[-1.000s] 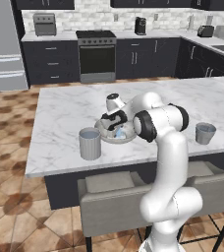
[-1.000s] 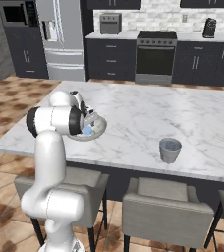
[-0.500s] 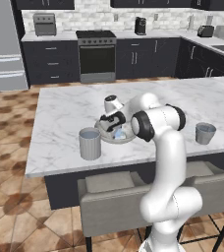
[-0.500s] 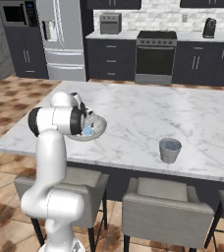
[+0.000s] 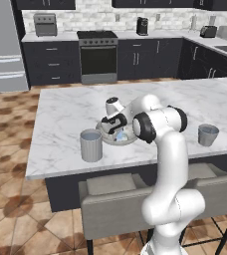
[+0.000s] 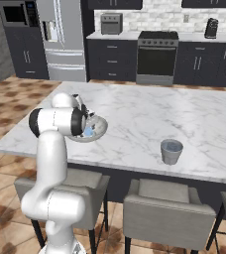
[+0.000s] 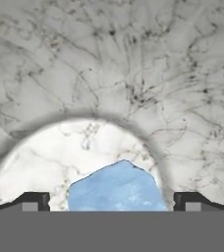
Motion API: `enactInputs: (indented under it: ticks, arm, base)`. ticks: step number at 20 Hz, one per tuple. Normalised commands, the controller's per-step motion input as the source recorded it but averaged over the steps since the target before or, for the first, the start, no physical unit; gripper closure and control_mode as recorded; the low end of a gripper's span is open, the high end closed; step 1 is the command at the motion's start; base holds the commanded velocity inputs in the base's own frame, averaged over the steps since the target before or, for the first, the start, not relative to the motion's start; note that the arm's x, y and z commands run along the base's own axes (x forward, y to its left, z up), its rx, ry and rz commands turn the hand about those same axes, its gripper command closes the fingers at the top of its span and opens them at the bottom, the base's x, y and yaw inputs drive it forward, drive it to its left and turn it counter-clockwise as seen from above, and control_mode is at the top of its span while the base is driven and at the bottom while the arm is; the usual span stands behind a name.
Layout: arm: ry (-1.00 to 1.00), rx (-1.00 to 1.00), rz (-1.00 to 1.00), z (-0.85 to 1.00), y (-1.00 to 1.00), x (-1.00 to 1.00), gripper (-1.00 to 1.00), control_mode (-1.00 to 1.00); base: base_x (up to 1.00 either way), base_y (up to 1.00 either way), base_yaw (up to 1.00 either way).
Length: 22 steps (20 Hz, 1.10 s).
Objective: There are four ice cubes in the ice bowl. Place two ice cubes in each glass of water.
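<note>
In the hand view a pale-blue ice cube [image 7: 116, 187] lies at bottom centre on the pale floor of the ice bowl [image 7: 109, 98], whose mottled grey wall fills the upper frame. The tool [image 7: 111, 202] hangs just over it, released, its two dark tips spread wide to either side of the cube, not touching it. In the left base view the bowl [image 5: 116, 139] sits at centre frame on the marble desk [image 5: 65, 114]; one glass of water [image 5: 91, 145] stands just beside it at lower left, the other [image 5: 207, 134] well apart at right.
</note>
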Motion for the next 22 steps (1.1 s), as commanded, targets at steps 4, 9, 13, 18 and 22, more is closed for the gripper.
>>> enactInputs:
  ticks: [4, 9, 13, 18, 22]
  arm:
    - [0.0, 0.0, 0.0, -0.14, -0.18, -0.03, 1.0, -1.0]
    - [0.01, 0.0, 0.0, -0.33, -0.4, -0.04, 1.0, -1.0]
    - [0.0, 0.0, 0.0, -0.24, -0.25, -0.08, 1.0, -1.0]
    - [-0.06, 0.05, 0.0, 0.32, 0.0, -0.34, 1.0, -1.0]
    - [-0.23, 0.11, 0.0, 1.0, 0.0, -0.68, 1.0, -1.0]
  base:
    - [0.0, 0.0, 0.0]
    - [0.0, 0.0, 0.0]
    - [0.0, 0.0, 0.0]
    - [0.0, 0.0, 0.0]
    - [0.0, 0.0, 0.0]
